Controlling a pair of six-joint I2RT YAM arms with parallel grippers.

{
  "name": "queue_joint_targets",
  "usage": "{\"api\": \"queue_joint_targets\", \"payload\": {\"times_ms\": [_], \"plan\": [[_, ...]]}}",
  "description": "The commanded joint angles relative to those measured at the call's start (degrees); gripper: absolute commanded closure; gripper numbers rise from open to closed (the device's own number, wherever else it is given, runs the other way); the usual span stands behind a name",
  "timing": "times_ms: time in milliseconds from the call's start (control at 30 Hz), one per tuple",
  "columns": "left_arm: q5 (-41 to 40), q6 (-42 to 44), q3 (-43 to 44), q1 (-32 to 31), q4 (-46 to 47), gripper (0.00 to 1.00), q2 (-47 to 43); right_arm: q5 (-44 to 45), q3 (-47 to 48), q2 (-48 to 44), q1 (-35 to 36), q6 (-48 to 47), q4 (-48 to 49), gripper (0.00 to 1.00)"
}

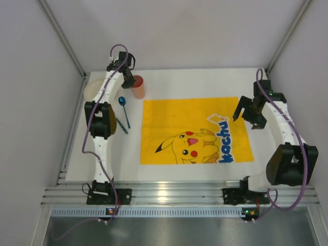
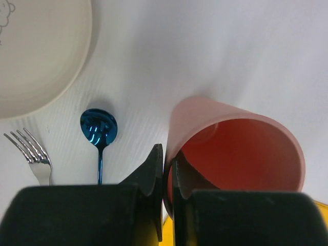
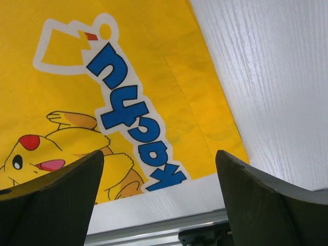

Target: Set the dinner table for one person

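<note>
On the white dinner table (image 1: 174, 77), my left gripper (image 1: 128, 80) is shut on the left rim of a pink cup (image 1: 137, 86), one finger inside and one outside. The left wrist view shows that grip (image 2: 167, 174) on the cup (image 2: 241, 154), by the far left corner of the yellow cartoon mat (image 1: 195, 130). I cannot tell whether the cup rests on the table. A blue spoon (image 2: 99, 128), a fork (image 2: 31, 151) and a cream plate (image 2: 36, 56) lie left of the cup. My right gripper (image 1: 249, 115) is open and empty above the mat's right edge (image 3: 159, 154).
The aluminium rail (image 1: 169, 197) runs along the table's near edge, also in the right wrist view (image 3: 154, 230). White walls with metal posts close in the back and both sides. The plate (image 1: 92, 89) sits at the far left corner, the spoon (image 1: 123, 102) beside the left arm.
</note>
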Motion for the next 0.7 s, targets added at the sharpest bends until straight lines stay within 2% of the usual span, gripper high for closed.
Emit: {"api": "queue_joint_targets", "payload": {"times_ms": [0, 167, 233, 367, 467, 567, 667], "plan": [[1.2, 1.3, 2.0, 0.4, 0.9, 1.00, -1.1, 0.6, 4.6, 1.1, 0.9, -0.7, -1.2, 0.10], [5.1, 5.6, 1.9, -2.0, 1.4, 1.00, -5.2, -0.9, 14.2, 3.9, 4.4, -1.2, -2.2, 0.09], [4.8, 7.0, 0.8, -3.8, 1.6, 1.00, -7.8, -4.9, 17.3, 4.8, 7.3, -1.6, -1.4, 0.09], [4.4, 10.1, -0.9, -10.3, 0.7, 1.00, -11.1, -13.9, 25.8, 8.6, 13.6, -1.3, -0.1, 0.09], [5.5, 12.2, -1.7, -16.0, -1.4, 1.00, -12.3, -16.0, 30.8, 11.0, 17.4, -1.0, 0.9, 0.08], [6.3, 11.9, -5.3, -21.1, -2.0, 1.00, -14.9, -17.4, 32.7, 13.0, 22.1, 0.5, 2.2, 0.09], [6.8, 9.7, -9.3, -25.0, -1.9, 1.00, -17.8, -20.9, 30.1, 13.5, 23.0, 3.0, 5.4, 0.09]]}}
